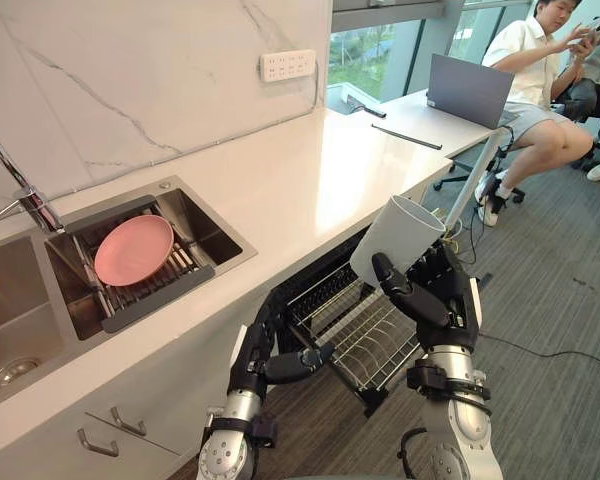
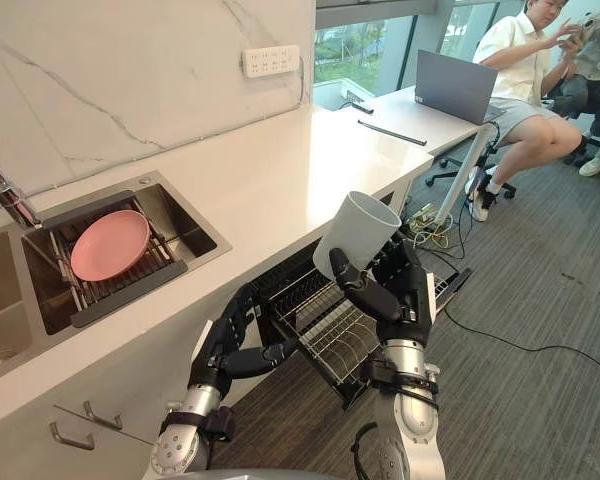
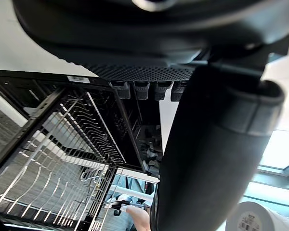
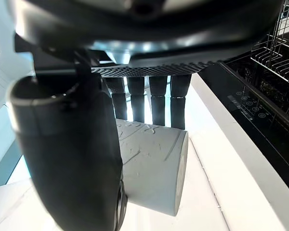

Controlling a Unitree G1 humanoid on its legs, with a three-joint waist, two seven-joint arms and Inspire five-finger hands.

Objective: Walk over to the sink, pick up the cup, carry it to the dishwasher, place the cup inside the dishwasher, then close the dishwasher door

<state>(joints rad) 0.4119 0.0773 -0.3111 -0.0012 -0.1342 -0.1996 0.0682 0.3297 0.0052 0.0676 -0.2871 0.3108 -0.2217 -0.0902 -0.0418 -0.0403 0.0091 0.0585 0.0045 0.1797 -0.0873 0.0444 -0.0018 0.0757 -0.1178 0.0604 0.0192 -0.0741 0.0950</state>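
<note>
Your right robot hand (image 1: 442, 295) curled round the white cup (image 1: 395, 235), cup tilted above the pulled-out dishwasher rack (image 1: 365, 335), left robot hand (image 1: 265, 355) spread beside it

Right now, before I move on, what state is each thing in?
cup: tilted, held above the dishwasher rack
right robot hand: shut on the cup
left robot hand: open, holding nothing, beside the rack
dishwasher: door open
dishwasher rack: pulled out, empty
plate: lying on the drain rack in the sink
laptop: open on the desk
</note>
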